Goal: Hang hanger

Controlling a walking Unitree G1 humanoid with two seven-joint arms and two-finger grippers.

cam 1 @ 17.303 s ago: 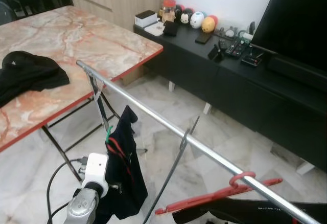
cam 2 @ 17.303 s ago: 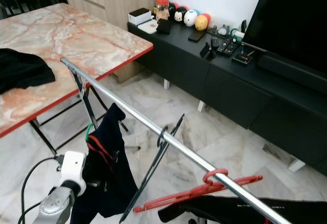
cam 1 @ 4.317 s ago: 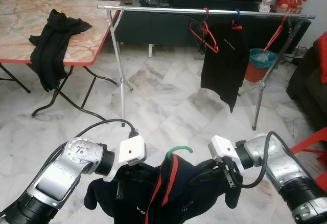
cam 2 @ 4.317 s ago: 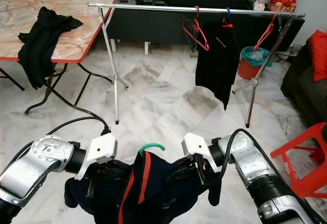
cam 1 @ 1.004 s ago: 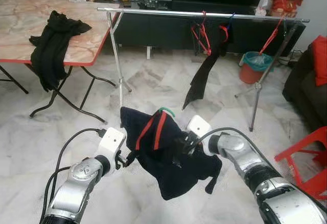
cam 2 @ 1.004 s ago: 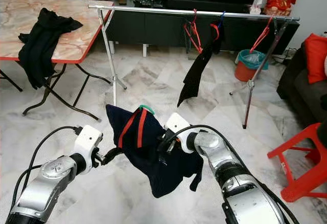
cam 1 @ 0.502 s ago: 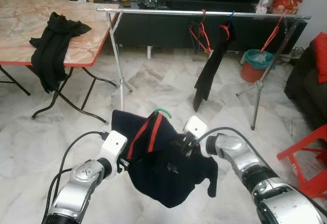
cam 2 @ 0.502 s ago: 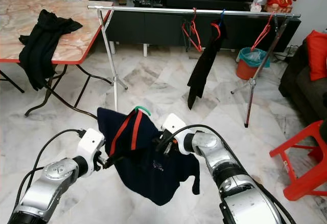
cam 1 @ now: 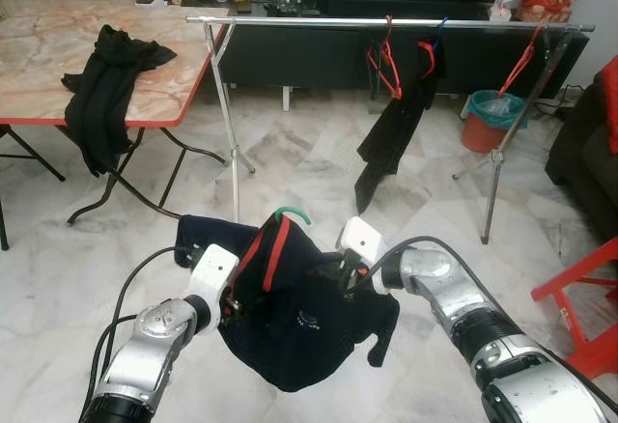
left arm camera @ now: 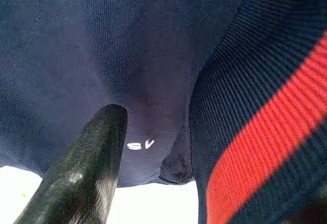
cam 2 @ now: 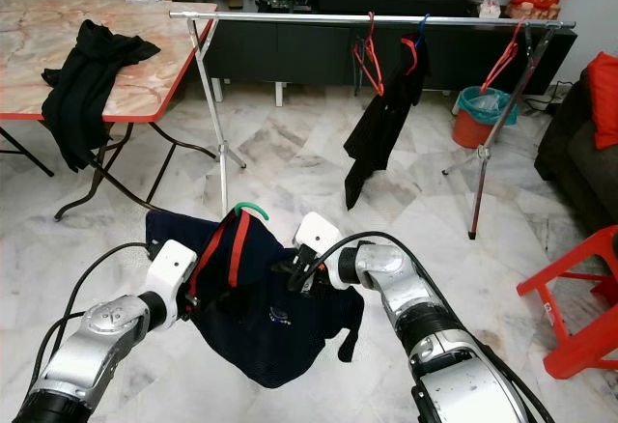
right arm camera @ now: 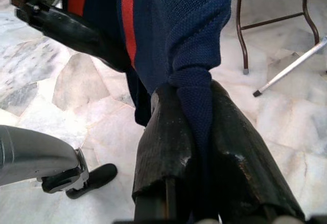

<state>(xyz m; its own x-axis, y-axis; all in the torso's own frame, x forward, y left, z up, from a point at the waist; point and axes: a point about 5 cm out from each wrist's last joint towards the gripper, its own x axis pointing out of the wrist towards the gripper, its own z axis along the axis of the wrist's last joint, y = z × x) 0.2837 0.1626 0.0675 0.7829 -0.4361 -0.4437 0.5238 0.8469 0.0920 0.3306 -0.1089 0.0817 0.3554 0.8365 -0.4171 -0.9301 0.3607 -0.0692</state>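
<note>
Garment point(cam 1: 299, 322) higher than before; right hand point(right arm camera: 196, 127) pinching it; left hand point(cam 1: 230, 309) grip unclear.

Green hanger point(cam 1: 291, 214) hook upright, navy red-striped garment point(cam 1: 299, 322) draped on it, held above floor, short of rail point(cam 1: 386, 23).

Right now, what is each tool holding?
Left tool: at the navy shirt; grip cannot be told.
Right tool: closed on the navy shirt.
</note>
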